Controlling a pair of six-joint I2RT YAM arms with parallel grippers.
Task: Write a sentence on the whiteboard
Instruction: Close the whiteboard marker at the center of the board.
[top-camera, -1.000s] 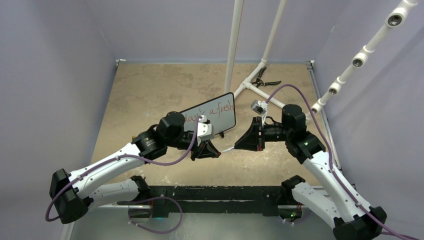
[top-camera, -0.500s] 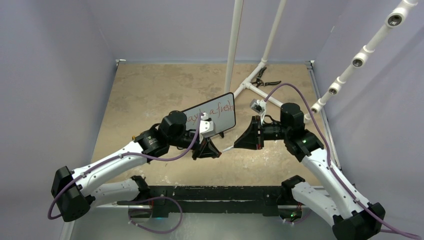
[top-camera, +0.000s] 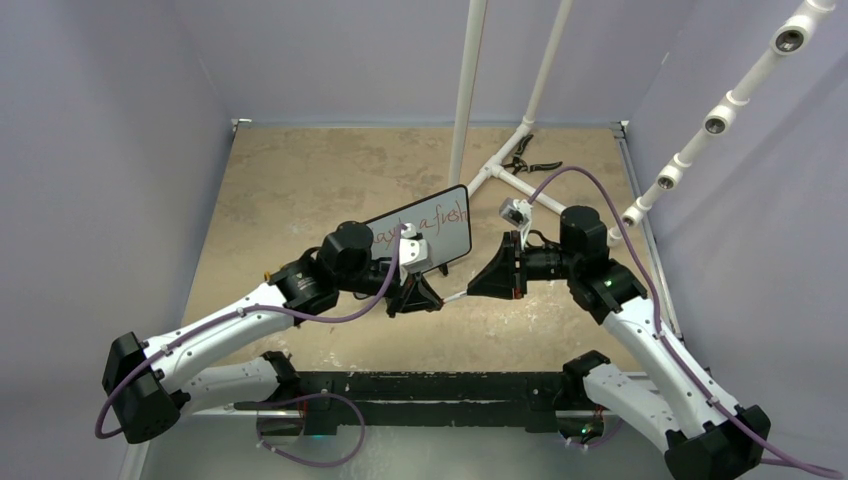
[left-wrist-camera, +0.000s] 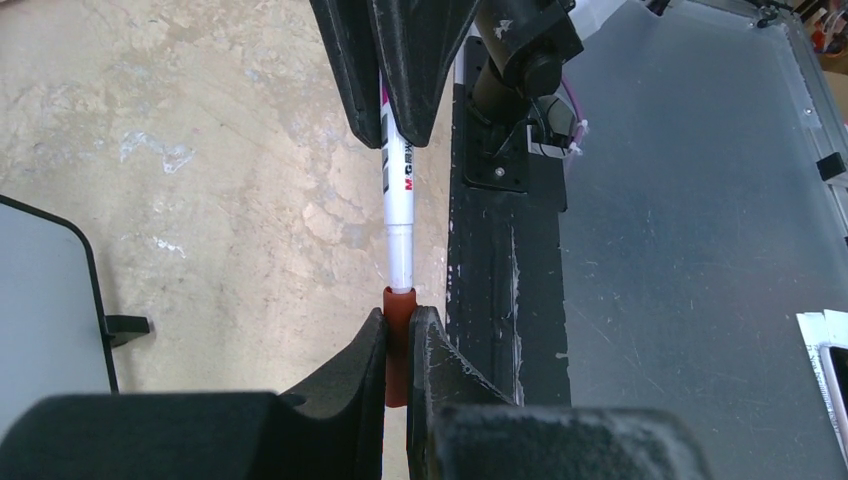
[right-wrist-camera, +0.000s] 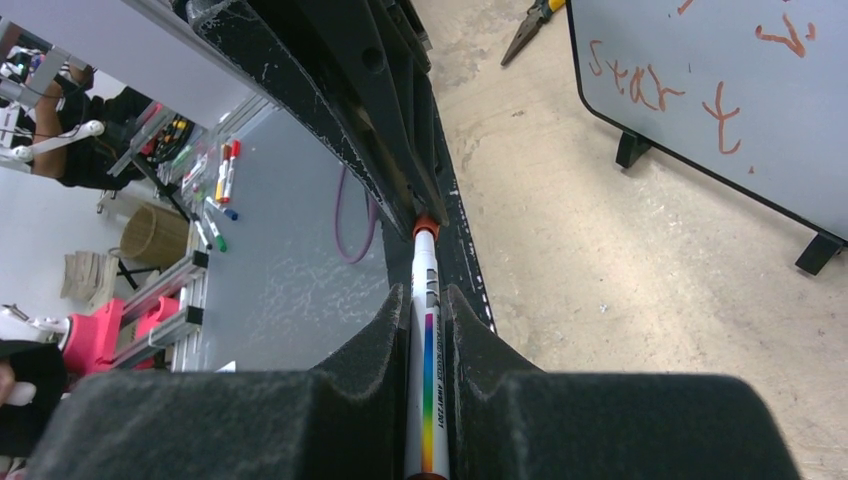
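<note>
The sentence (right-wrist-camera: 640, 85) looks done, whiteboard (top-camera: 450, 245) at 12 o'clock. Recapping, I'd say: left gripper (left-wrist-camera: 399, 322) pinches the red cap (left-wrist-camera: 398, 300), right gripper (right-wrist-camera: 425, 300) clamps the marker (right-wrist-camera: 424, 260). Next, push together straight.

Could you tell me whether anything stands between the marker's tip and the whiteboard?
Yes: the red cap covers the marker tip, clamped in the left gripper. The right gripper holds the barrel; only bare table separates it from the whiteboard.

2 white arms (top-camera: 215, 335), blk joints (top-camera: 345, 250), purple cables (top-camera: 340, 318)
</note>
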